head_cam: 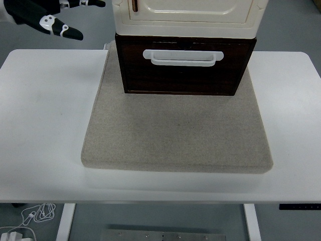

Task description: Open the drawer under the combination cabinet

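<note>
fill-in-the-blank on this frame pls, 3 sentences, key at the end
1. The white handle is mounted on the front of the dark brown ____.
2. The cabinet stands on a beige mat that lies on the ____ table.
3. The only robot hand in view is the ____ hand, at the picture's top corner, touching nothing.

Missing words: drawer; white; left

Black left hand (37,15) with white joint rings on its fingers (70,33).
</note>
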